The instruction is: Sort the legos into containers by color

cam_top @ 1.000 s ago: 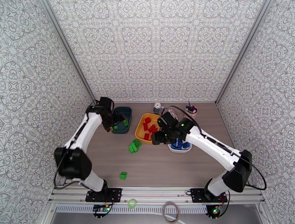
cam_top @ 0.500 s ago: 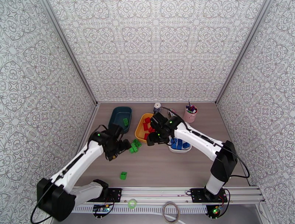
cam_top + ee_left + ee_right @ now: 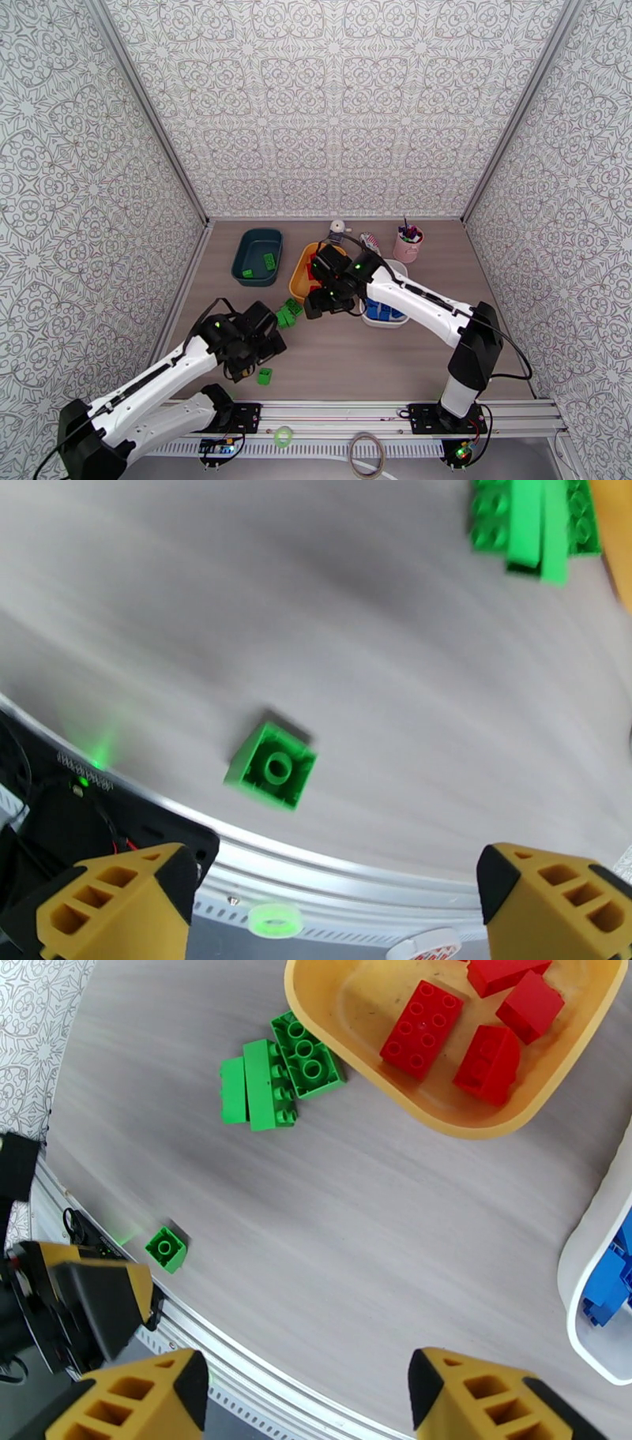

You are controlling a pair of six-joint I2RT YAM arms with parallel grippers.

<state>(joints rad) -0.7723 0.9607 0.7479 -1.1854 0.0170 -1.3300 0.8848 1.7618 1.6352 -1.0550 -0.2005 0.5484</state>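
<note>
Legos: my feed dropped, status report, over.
Left claw open, aimed at lone green lego. Right claw open, empty. Green cluster loose beside yellow tray. Nothing in the way.

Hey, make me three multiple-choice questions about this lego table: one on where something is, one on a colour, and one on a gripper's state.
1. Where does the lone green brick lie?
A. on the bare table, outside every tray
B. inside a tray
C. held in a gripper

2. What colour are the bricks in the yellow tray?
A. blue
B. red
C. green

3. How is the left gripper?
A. shut on a brick
B. open and empty
C. shut on nothing

Answers:
1. A, since the left wrist view shows it alone on the wood with no tray around it.
2. B, since the right wrist view shows red bricks in that tray.
3. B, since its jaws stand wide apart with nothing between them.
</note>
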